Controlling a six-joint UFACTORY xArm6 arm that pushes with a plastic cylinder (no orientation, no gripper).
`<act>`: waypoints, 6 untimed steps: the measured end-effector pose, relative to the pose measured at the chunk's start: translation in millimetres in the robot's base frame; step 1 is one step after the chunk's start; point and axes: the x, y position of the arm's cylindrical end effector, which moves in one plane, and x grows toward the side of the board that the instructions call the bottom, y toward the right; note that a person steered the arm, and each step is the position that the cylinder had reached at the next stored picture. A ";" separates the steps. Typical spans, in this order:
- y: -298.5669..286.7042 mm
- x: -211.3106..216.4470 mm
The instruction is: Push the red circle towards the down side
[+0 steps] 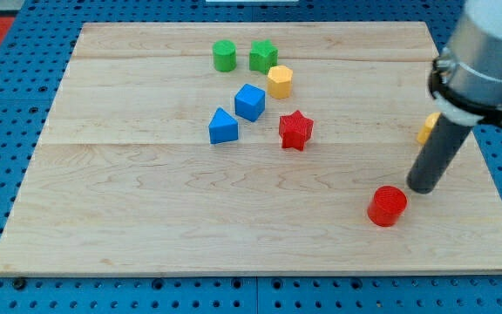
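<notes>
Rod and red circle (387, 207) meet near the wooden board's (146, 227) lower right corner, in the one view we have. Our tip (423, 188) rests on the board just beside the circle, at its upper right edge, close enough that we cannot tell whether the two touch. We carry no jaws to spread or press together; the arm ends in a plain dark rod.

The circle lies toward the view's bottom and slightly left of our tip, so a stroke straight down would, in our judgement, clip it off-centre and send it left as well. Shifting the tip left, directly above the circle, looks the safer line.

Well apart, toward the view's top, sit a green cylinder (224, 56), a green star (263, 57), a yellow hexagon (279, 81), a blue cube (249, 102), a blue triangle (222, 127) and a red star (295, 130). A yellow block (427, 129) peeks out behind the rod, its shape hidden.
</notes>
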 end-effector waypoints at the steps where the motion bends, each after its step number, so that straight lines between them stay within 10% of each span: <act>1: -0.6 -15.6; 4: -12.3 -35.9; 6: -24.9 37.7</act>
